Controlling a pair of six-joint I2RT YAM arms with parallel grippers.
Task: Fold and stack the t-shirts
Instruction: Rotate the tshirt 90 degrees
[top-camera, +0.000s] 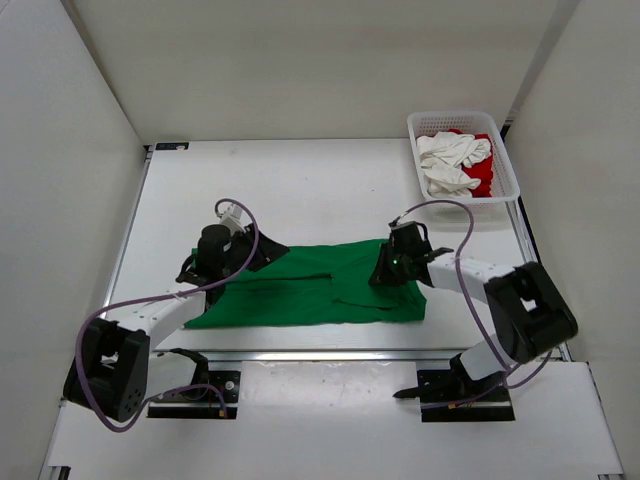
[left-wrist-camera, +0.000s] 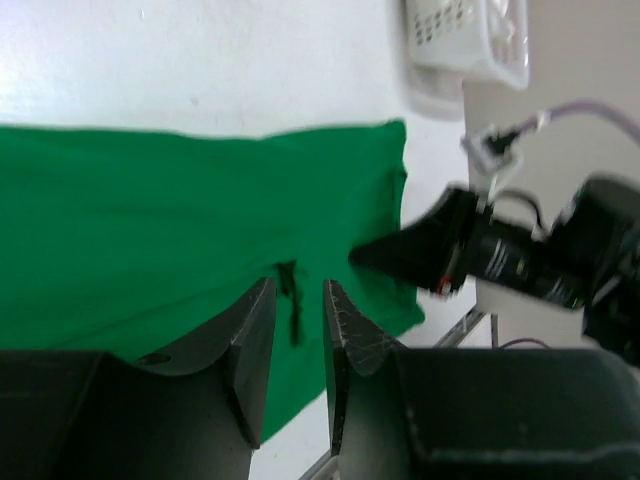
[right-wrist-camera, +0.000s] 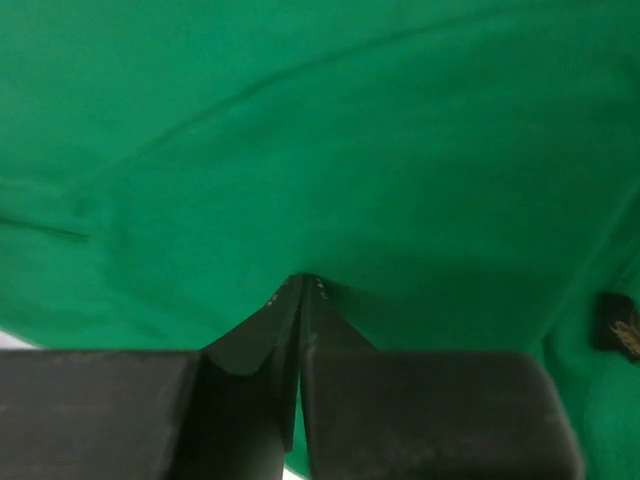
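Note:
The green t-shirt lies folded lengthwise on the white table. My right gripper is shut, its tips pinched into the cloth near the shirt's right end. My left gripper hovers over the shirt's left part, open by a narrow gap with nothing between the fingers. In the left wrist view, green cloth fills the left side, with the right gripper touching it. The white t-shirt and the red t-shirt lie crumpled in the basket.
A white mesh basket stands at the table's back right corner, also seen in the left wrist view. White walls enclose the table on three sides. A small black label shows on the green cloth.

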